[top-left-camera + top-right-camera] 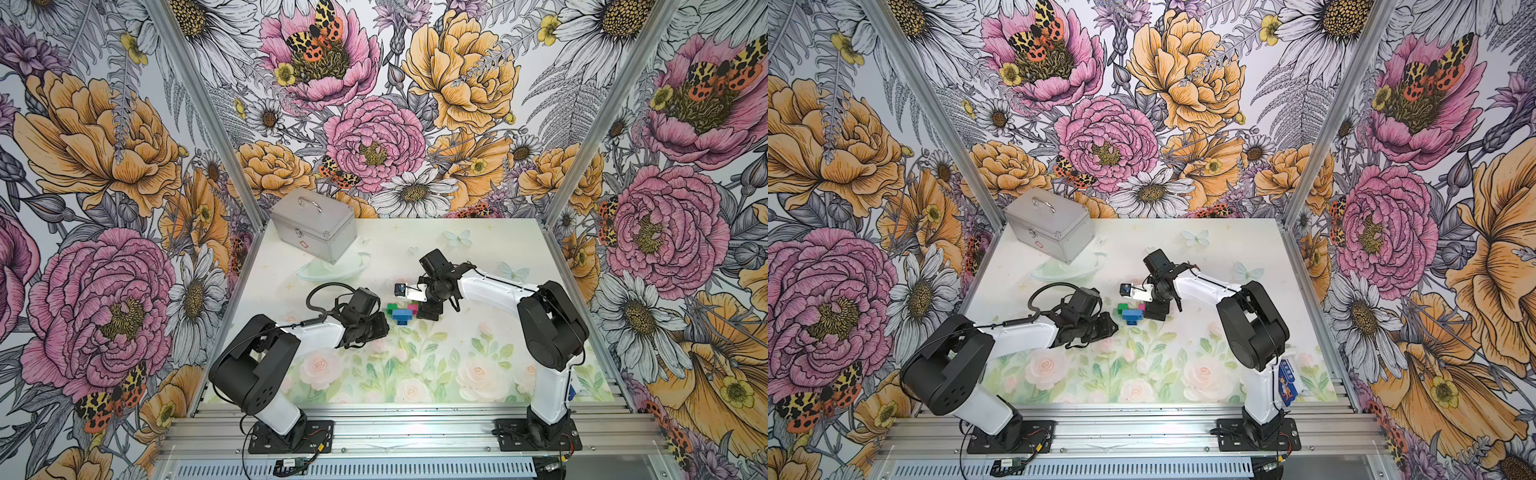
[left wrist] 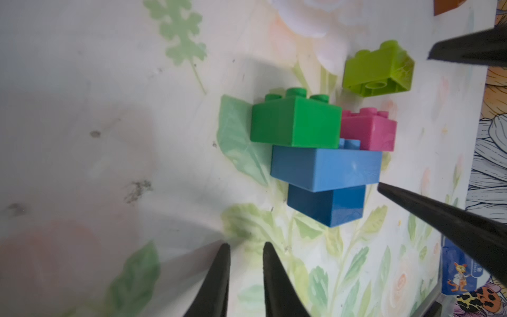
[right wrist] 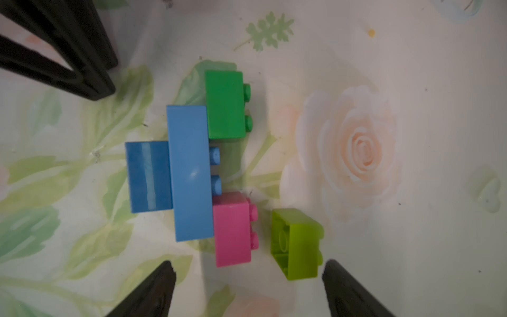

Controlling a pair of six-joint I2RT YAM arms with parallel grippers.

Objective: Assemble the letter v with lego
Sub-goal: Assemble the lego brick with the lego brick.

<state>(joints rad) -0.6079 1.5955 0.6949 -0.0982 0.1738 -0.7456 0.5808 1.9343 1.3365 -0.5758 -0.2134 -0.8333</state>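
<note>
half-built letter v, with a dark blue point, light blue bar, green and pink arms, lies flat on the surface between left tool, pressed together, and right tool, spread wide.

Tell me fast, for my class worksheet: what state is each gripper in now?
Left gripper: nearly closed, holding nothing.
Right gripper: open, empty, lime brick near its fingertips.
</note>
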